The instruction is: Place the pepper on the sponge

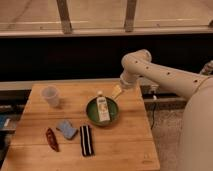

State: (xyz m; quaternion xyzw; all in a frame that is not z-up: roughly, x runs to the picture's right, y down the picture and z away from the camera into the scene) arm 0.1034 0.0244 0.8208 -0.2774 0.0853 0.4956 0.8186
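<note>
Table (125, 147) holds one pepper (51, 139), one sponge (66, 129); gripper (117, 91) near bowl (90, 111).

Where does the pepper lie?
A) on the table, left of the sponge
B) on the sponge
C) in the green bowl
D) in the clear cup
A: the pepper lies on the table just left of the sponge; the claw hangs by the far rim of the green bowl.
</note>
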